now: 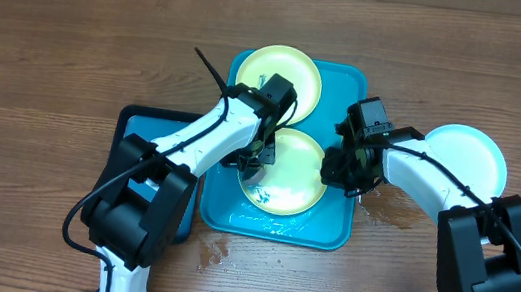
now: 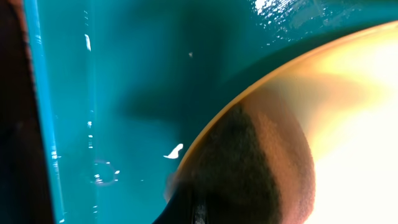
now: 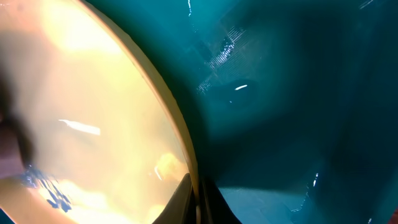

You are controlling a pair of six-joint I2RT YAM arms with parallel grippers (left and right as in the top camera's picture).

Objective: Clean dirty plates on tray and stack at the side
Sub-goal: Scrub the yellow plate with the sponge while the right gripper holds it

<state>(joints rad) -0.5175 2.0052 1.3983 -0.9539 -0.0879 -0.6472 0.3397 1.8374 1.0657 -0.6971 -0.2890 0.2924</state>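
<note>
The turquoise tray [image 1: 350, 79] holds two pale yellow-green plates, one at the back [image 1: 280, 71] and one at the front [image 1: 292, 175]. A pale blue plate [image 1: 466, 158] lies on the wood table to the right. My left gripper [image 1: 251, 161] is down on the front plate's left edge, shut on a brown sponge [image 2: 249, 168] that presses on the plate [image 2: 360, 124]. My right gripper [image 1: 343, 172] is shut on that plate's right rim [image 3: 199, 202]. A dark blue smear [image 3: 53, 191] marks the plate [image 3: 93, 93] in the right wrist view.
A smaller dark-rimmed blue tray [image 1: 133, 119] lies left of the turquoise one, mostly under my left arm. Wet patches lie on the table by the tray's right side [image 1: 383, 208] and front left corner [image 1: 211, 251]. The tray floor is wet [image 2: 124, 93].
</note>
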